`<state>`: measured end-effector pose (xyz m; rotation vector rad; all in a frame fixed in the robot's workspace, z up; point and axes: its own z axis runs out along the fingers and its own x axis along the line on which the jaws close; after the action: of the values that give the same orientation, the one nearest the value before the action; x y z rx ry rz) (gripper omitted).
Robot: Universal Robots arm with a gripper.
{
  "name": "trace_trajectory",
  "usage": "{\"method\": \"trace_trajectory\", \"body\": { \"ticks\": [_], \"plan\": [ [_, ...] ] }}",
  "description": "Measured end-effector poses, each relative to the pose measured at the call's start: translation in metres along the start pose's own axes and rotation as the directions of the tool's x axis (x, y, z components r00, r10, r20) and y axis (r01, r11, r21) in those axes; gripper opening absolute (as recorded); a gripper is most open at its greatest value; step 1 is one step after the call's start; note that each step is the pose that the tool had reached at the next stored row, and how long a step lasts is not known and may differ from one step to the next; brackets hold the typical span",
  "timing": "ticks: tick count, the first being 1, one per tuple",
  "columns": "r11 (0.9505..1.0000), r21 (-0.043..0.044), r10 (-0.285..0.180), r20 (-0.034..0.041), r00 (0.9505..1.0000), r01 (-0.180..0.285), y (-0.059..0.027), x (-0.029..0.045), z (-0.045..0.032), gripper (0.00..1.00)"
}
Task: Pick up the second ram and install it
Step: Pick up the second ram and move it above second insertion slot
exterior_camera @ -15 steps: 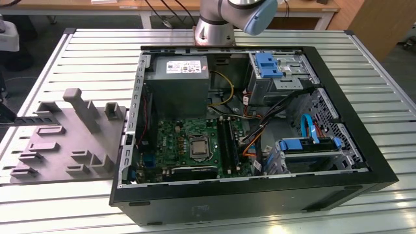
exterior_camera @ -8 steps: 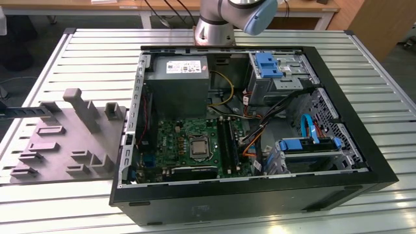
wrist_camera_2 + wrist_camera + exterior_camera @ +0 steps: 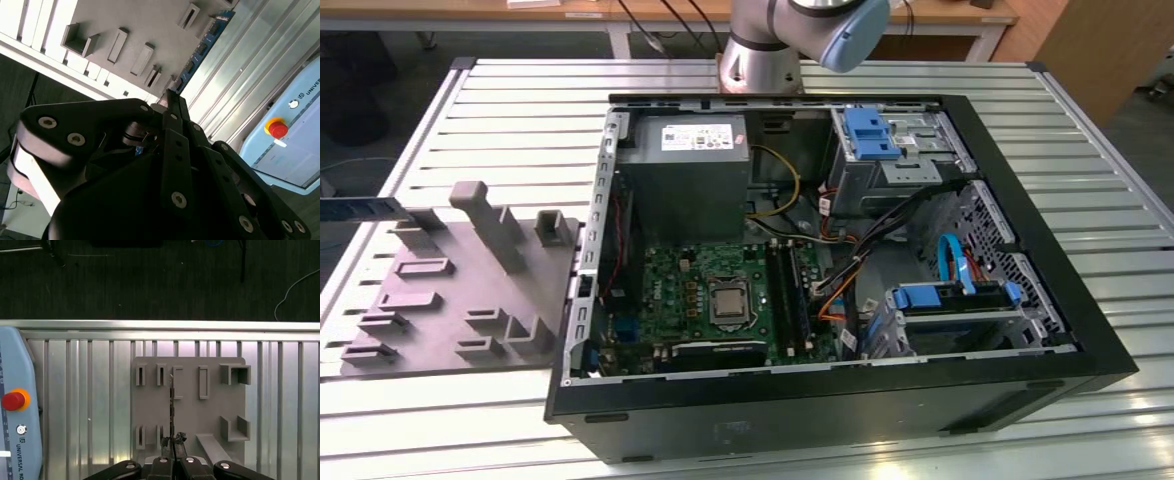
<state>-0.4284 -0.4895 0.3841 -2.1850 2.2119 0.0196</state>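
Note:
The second ram (image 3: 171,405) is a slim dark strip seen edge-on. It runs out from my gripper (image 3: 172,444) over the grey moulded tray (image 3: 210,410), and my gripper is shut on its near end. In the second wrist view the ram (image 3: 200,49) shows as a blue-green board reaching from the fingertips (image 3: 170,97) toward the tray (image 3: 150,20). In the exterior view the ram (image 3: 360,210) appears at the far left, its end by the tray's (image 3: 454,300) upright blocks. Whether it touches the tray I cannot tell. The black memory sockets (image 3: 787,290) lie on the motherboard inside the open computer case (image 3: 854,400).
The tray has several slots and raised blocks. A pale blue pendant with a red stop button (image 3: 13,400) lies on the slatted metal table (image 3: 75,390). Inside the case are a power supply (image 3: 687,175), drive cages (image 3: 894,140) and loose cables (image 3: 854,260). The arm's base (image 3: 761,60) stands behind the case.

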Motion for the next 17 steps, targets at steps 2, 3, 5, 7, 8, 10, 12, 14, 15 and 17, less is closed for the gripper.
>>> {"method": "trace_trajectory", "body": {
  "ticks": [2, 3, 5, 7, 8, 10, 12, 14, 15, 17],
  "plan": [
    [1.0, 0.0, 0.0, 0.0, 1.0, 0.0, -0.0001, -0.0004, -0.0061, 0.12],
    [1.0, 0.0, 0.0, -0.0001, 1.0, 0.0, -0.0001, -0.0006, -0.0091, 0.12],
    [1.0, 0.0, 0.0, 0.0, 1.0, 0.0, -0.0002, -0.0011, -0.0151, 0.12],
    [1.0, 0.0, 0.0, -0.0001, 1.0, 0.0, -0.0003, -0.0016, -0.0208, 0.12],
    [1.0, 0.0, 0.0, -0.0001, 1.0, 0.0, -0.0003, -0.0019, -0.0237, 0.12],
    [1.0, 0.0001, 0.0, 0.0001, 1.0, 0.0, -0.0004, -0.0025, -0.029, 0.12],
    [1.0, 0.0, 0.0, -0.0001, 1.0, 0.0, -0.0004, -0.0029, -0.0337, 0.12],
    [1.0, 0.0002, 0.0, 0.0001, 1.0, 0.0, -0.0004, -0.003, -0.0352, 0.12],
    [1.0, 0.0002, 0.0, 0.0001, 1.0, 0.0, -0.0004, -0.003, -0.0352, 0.12],
    [1.0, 0.0001, 0.0, 0.0001, 1.0, 0.0, -0.0005, -0.003, -0.0353, 0.12]
  ]
}}
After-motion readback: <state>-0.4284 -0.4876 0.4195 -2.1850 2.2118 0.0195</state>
